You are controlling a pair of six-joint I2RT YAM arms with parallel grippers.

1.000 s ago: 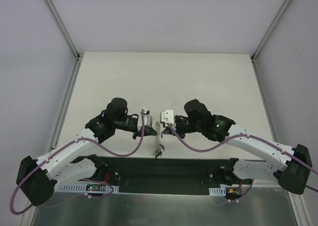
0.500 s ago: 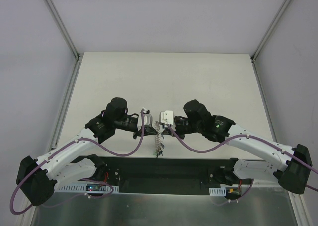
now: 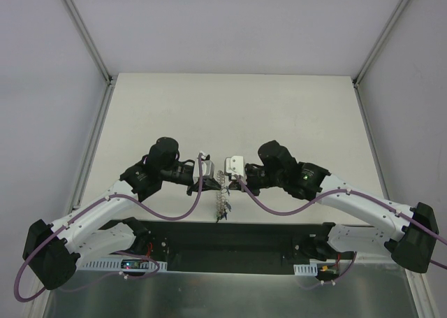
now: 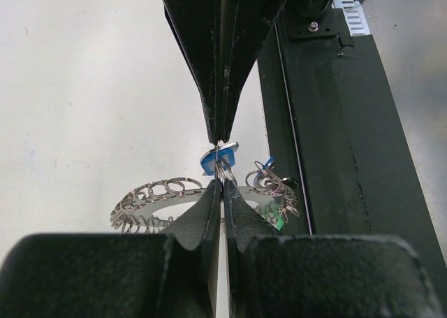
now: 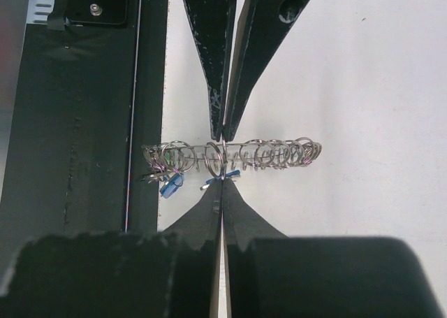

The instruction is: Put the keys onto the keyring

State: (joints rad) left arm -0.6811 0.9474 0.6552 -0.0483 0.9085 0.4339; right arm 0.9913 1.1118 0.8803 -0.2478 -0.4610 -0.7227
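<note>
The keyring (image 4: 155, 200), a silvery band strung with many small wire loops, hangs between the two grippers, which meet tip to tip near the table's front edge. It shows edge-on in the right wrist view (image 5: 279, 152) and as a thin strip from above (image 3: 223, 200). My left gripper (image 4: 223, 182) (image 3: 217, 186) is shut on the keyring's rim. My right gripper (image 5: 222, 179) (image 3: 228, 184) is shut on a blue-headed key (image 5: 230, 172) (image 4: 210, 161) by its small ring, right against the keyring. More keys (image 4: 274, 192) with blue and green tags (image 5: 170, 185) hang bunched at the keyring's near end.
The black base rail (image 3: 237, 237) (image 4: 335, 157) (image 5: 77, 122) runs along the table's front edge just below the hanging keys. The pale tabletop (image 3: 230, 115) stretches beyond the grippers, bounded by metal frame posts (image 3: 94, 133) at its sides.
</note>
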